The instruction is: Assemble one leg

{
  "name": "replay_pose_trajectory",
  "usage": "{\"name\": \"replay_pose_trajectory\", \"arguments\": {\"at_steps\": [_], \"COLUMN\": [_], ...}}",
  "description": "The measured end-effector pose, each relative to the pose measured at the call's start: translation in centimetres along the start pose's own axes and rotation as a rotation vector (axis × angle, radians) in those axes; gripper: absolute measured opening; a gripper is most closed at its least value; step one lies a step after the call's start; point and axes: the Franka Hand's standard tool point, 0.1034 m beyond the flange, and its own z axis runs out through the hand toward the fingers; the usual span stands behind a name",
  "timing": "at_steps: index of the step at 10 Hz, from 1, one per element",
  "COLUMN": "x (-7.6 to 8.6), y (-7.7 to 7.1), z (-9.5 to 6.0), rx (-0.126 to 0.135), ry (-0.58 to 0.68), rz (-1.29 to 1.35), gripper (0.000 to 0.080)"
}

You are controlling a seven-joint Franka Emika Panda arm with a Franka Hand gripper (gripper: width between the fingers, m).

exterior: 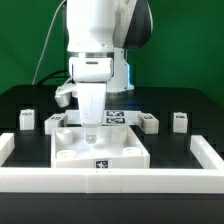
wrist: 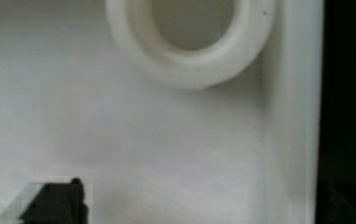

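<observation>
The large white square panel (exterior: 120, 152) with round corner sockets lies flat in the middle of the table. Small white legs with marker tags lie behind it: two at the exterior view's left (exterior: 27, 120) (exterior: 56, 122) and two at its right (exterior: 150, 123) (exterior: 180, 120). My gripper (exterior: 90, 128) points straight down just above the panel, between its left and right sockets, apart from every leg. In the wrist view the gripper (wrist: 184, 215) hovers over the bare panel (wrist: 139, 140) near a round socket (wrist: 184, 40). Two dark fingertips show, one at each side. The panel's edge shows between the jaws.
A low white wall (exterior: 110, 181) runs along the front, with side arms at the exterior view's left (exterior: 8, 146) and right (exterior: 211, 152). The marker board (exterior: 122, 116) lies behind the panel. The table (exterior: 190, 105) is black. The panel's edge (wrist: 296, 120) meets the dark table.
</observation>
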Motion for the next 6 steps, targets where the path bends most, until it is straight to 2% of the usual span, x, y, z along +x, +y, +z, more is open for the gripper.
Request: {"name": "replay_pose_trajectory", "arguments": {"at_steps": [1, 3, 4, 5, 6], "x": [-0.09, -0.11, -0.13, -0.11, -0.19], "y": [-0.04, -0.09, -0.11, -0.11, -0.14], "z": [-0.01, 0.03, 0.04, 0.04, 0.05], "rx": [0.000, 0.001, 0.001, 0.001, 0.002], "ry": [0.000, 0.000, 0.000, 0.000, -0.001], "rz": [0.002, 0.002, 0.003, 0.003, 0.006], "gripper": [0.0624, 0.0275, 0.0142, 0.0142, 0.0057]}}
